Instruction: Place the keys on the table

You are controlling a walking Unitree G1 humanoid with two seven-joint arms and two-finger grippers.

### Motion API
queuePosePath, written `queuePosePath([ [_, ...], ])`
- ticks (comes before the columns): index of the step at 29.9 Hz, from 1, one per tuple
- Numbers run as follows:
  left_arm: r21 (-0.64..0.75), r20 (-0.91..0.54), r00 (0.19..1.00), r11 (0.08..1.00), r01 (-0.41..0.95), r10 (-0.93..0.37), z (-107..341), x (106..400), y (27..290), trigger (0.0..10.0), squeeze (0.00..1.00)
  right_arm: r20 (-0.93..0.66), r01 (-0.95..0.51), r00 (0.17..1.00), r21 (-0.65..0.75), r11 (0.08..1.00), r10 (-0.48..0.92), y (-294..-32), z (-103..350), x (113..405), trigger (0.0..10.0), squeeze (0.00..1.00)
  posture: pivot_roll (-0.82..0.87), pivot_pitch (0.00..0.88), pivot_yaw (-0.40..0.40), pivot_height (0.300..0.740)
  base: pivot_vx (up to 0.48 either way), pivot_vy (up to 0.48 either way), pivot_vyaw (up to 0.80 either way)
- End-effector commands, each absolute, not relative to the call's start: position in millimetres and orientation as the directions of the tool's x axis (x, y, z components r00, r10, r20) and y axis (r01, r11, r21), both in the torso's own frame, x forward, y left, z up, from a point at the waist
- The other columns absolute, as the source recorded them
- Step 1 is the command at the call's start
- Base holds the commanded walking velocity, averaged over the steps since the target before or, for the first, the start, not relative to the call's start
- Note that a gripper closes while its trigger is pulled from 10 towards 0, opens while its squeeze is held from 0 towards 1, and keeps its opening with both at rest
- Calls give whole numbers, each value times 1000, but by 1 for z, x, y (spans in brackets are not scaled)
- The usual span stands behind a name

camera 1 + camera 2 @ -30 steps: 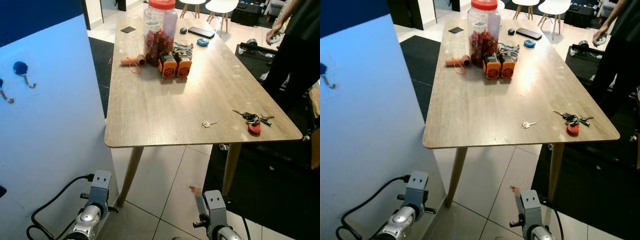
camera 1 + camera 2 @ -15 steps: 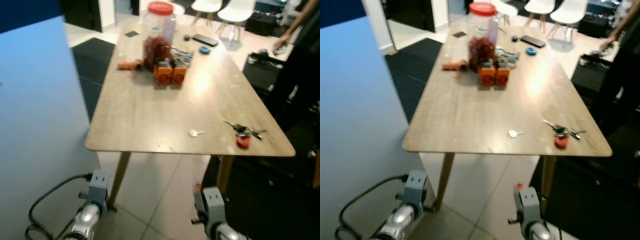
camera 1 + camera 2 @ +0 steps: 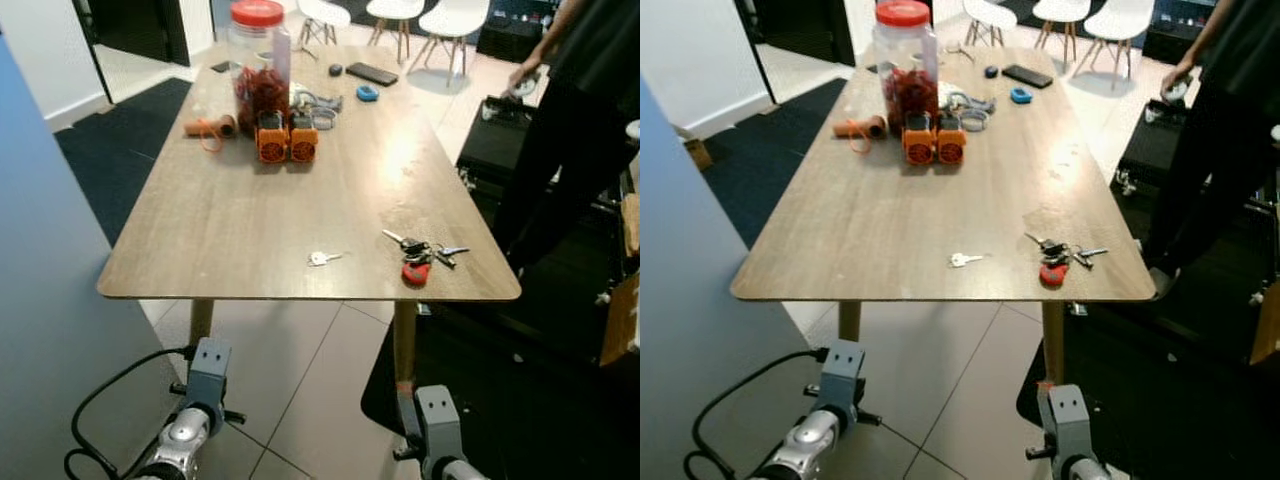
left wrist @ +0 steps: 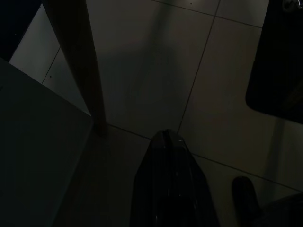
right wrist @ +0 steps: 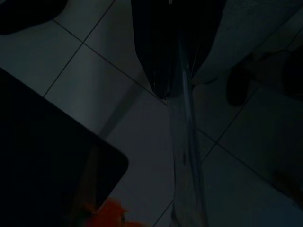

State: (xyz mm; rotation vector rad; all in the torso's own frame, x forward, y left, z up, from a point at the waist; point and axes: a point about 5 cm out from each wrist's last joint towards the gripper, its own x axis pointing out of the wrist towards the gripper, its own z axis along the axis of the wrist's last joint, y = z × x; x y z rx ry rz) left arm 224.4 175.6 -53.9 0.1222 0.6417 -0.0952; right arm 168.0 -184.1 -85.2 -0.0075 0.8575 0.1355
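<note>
On the tabletop the keys lie near the right front corner; camera swung since a second ago, keys unmoved. Left end effector closed, hanging idle; right end effector closed too. Task looks unfinished.

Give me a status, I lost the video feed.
Both arms low, left hand and right hand shut, the right one holding a small orange item. Key bunch lies on table near its right edge, single key beside it. Person standing by the table's right side.

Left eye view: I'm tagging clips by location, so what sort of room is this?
Probably a home dining or living area: a long wooden table, white chairs beyond it, tiled floor.
</note>
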Motion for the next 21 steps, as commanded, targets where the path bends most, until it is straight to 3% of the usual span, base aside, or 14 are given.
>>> queuePosePath([
  [1,86,-609,792,989,118,-42,-55,224,177,10000,0,-757,-121,643,48,991,115,-184,-86,167,10000,0,45,31,-35,740,0,0,0],
  [5,90,-606,794,989,116,-38,-54,225,176,10000,0,-757,-108,646,43,993,103,-187,-86,165,10000,0,47,30,-33,740,0,0,0],
  [10,103,-599,801,989,107,-24,-52,227,177,10000,0,-756,2,654,-16,1000,-14,-209,-86,156,10000,0,45,30,-30,740,0,0,0],
  [14,110,-601,799,988,105,-18,-53,227,179,10000,0,-712,228,658,-120,966,-244,-256,-77,149,10000,0,38,31,-24,740,0,0,0],
  [16,110,-601,799,988,105,-18,-53,227,179,10000,0,-712,228,658,-120,966,-244,-256,-77,149,10000,0,38,31,-24,740,0,0,0],
  [21,112,-605,796,988,109,-19,-53,226,179,10000,0,-599,445,648,-203,872,-471,-308,-54,150,10000,0,35,31,-21,740,0,0,0],
])
